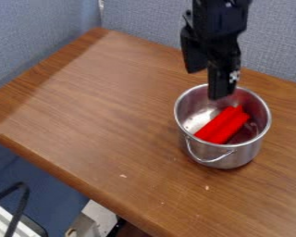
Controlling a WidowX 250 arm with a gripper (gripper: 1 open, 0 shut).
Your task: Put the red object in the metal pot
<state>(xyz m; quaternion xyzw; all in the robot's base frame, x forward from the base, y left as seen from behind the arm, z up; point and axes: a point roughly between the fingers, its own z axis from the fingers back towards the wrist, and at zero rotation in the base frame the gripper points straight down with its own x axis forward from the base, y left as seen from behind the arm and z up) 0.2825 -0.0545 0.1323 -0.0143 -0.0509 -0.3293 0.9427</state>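
Observation:
The red object (222, 124) lies slanted inside the metal pot (225, 155), resting on its bottom. The shiny pot stands on the right side of the wooden table (101, 102), with its small loop handle facing the front edge. My gripper (206, 80) hangs pointing down over the pot's back left rim, its two dark fingers (221, 85) spread apart with nothing between them. One fingertip reaches down to about rim height, and the red object is apart from both fingers.
A blue-grey padded wall runs behind the table. The table's front and left edges drop off to a dark floor, where a black cable (12, 199) shows at the lower left.

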